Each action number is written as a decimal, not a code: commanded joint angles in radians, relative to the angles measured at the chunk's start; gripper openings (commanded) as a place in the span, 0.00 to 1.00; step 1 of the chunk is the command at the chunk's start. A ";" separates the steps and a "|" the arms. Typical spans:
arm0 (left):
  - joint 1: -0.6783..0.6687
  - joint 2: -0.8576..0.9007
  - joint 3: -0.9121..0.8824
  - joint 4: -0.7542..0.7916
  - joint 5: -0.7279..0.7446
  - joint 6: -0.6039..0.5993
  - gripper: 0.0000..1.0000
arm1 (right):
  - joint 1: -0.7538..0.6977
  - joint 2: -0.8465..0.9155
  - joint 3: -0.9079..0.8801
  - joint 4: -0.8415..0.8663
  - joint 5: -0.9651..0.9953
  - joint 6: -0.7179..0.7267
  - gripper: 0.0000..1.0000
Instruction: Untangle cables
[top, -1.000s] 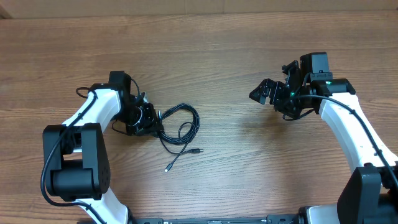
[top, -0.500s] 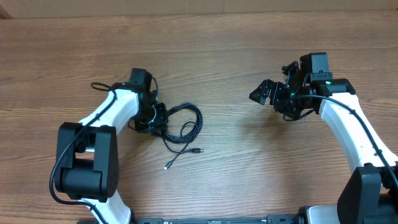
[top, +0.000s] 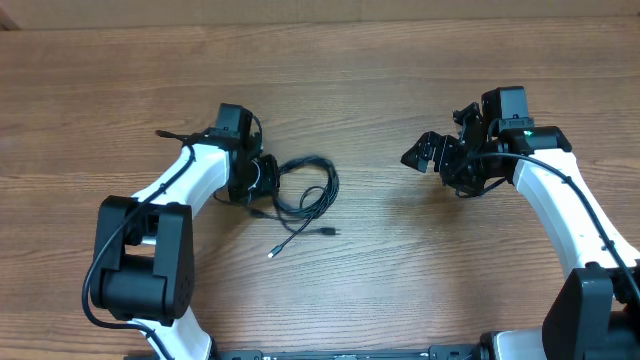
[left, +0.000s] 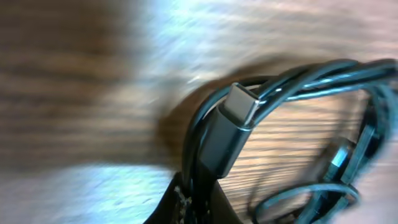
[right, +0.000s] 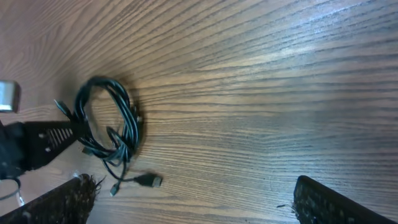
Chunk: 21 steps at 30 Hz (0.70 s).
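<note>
A bundle of thin black cables (top: 306, 193) lies looped on the wooden table left of centre, with two plug ends trailing toward the front (top: 328, 232). My left gripper (top: 262, 181) is at the bundle's left edge, shut on the cables. In the left wrist view a dark plug (left: 231, 127) with its cord sticks out from between the closed fingers (left: 186, 202), and more loops show to the right. My right gripper (top: 425, 152) hovers open to the right, well away from the bundle. Its wrist view shows the cables (right: 109, 124) far off between its wide-spread fingers (right: 336, 202).
Bare wooden table (top: 380, 260) surrounds the bundle. The left arm's thicker black wiring (top: 175, 133) loops behind its wrist. The left gripper's body (right: 37, 143) shows at the left edge of the right wrist view.
My left gripper has moved right and back and has closed on the cables. The bundle has shifted right with it and its loops have kept about the same size. The right arm has held still.
</note>
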<state>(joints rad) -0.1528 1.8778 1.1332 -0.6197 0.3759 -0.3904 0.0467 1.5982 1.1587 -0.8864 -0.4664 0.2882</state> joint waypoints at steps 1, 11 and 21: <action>0.056 -0.019 0.016 0.058 0.319 -0.010 0.04 | 0.005 0.001 -0.007 0.004 0.002 0.001 1.00; 0.117 -0.019 0.016 0.188 0.684 -0.010 0.04 | 0.005 0.001 -0.108 0.100 -0.008 0.100 1.00; 0.113 -0.019 0.016 0.214 0.723 -0.038 0.04 | 0.084 0.002 -0.206 0.261 -0.035 0.254 0.87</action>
<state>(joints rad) -0.0376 1.8778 1.1339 -0.4164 1.0187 -0.3981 0.0891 1.5982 0.9810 -0.6506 -0.4782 0.4728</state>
